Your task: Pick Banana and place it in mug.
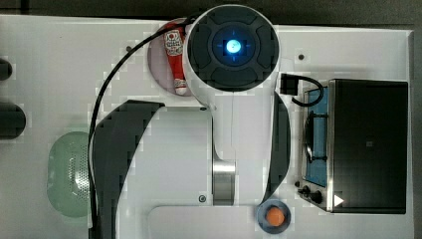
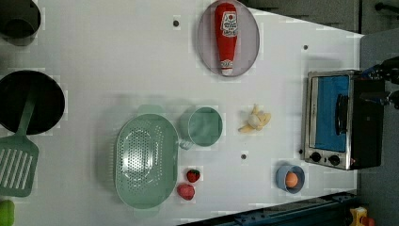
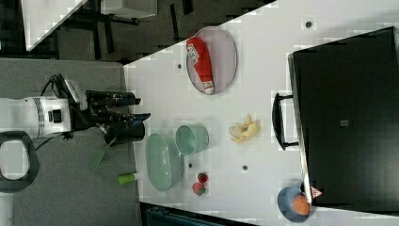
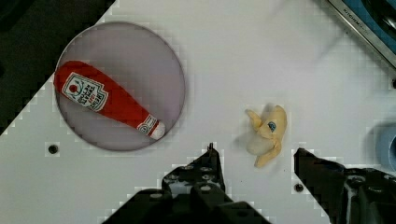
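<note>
The pale yellow banana (image 2: pixel 255 120) lies on the white table with its peel ends splayed, a short way from the mug on the left view's right. The muted-green mug (image 2: pixel 204 126) stands upright and empty beside the colander. Both also show in the right view: the banana (image 3: pixel 244 129) and the mug (image 3: pixel 192 139). My gripper (image 4: pixel 256 151) is open with nothing held. In the wrist view the banana (image 4: pixel 267 134) lies below, roughly in line with the gap between the dark fingers (image 4: pixel 208 168). The right view shows the gripper (image 3: pixel 139 108) well off the table.
A perforated green colander (image 2: pixel 146 160) touches the mug, with two strawberries (image 2: pixel 193 175) beside it. A ketchup bottle (image 2: pixel 227 37) lies on a grey plate. A toaster oven (image 2: pixel 336 120) and a blue bowl (image 2: pixel 289 179) with an orange ball stand past the banana. A black pan (image 2: pixel 28 101) and a spatula (image 2: pixel 16 165) sit far off.
</note>
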Available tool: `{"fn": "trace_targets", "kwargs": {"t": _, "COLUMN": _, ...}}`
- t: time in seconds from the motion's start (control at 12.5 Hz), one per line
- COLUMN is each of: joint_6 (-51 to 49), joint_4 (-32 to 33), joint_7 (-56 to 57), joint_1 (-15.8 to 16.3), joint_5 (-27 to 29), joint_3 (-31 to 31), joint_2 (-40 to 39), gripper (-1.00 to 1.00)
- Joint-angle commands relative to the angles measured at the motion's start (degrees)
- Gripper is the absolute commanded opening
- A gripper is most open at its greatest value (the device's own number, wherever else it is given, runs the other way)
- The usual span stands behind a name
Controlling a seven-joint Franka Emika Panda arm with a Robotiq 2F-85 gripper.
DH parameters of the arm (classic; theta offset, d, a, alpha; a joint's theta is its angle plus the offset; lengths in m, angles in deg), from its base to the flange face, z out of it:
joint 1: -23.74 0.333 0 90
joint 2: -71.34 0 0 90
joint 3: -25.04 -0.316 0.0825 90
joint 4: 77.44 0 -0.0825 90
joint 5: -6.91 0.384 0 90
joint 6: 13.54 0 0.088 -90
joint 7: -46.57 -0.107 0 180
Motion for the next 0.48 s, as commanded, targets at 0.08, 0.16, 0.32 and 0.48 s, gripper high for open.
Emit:
{"fn": "trace_targets", "kwargs": {"t": 0.08, "joint_6": -11.28, "joint_4": 12.91, "joint_7": 0.69, "joint_1": -0.67, "joint_5": -1.32, "joint_3": 1.6, "joint_2": 23.41, "gripper": 0.76}}
{"fn": "trace_targets", "kwargs": {"t": 0.16, "joint_6": -11.12, "joint_4": 13.65, "joint_7": 0.69, "joint_1": -0.67, "joint_5": -1.32, "joint_3": 1.59, "joint_2": 23.1, "gripper": 0.98}}
{"fn": "trace_targets", "kwargs": {"t": 0.32, "joint_6": -8.25, "joint_4": 16.65, "joint_7": 0.69, "joint_1": -0.67, "joint_5": -1.32, "joint_3": 1.6, "joint_2": 21.75, "gripper": 1.0}}
{"fn": "trace_targets", "kwargs": {"t": 0.48, "joint_6": -1.1, "joint_4": 20.97, "joint_7": 0.69, "joint_1": -0.68, "joint_5": -1.32, "joint_3": 1.62, "joint_2": 19.67, "gripper": 1.0}}
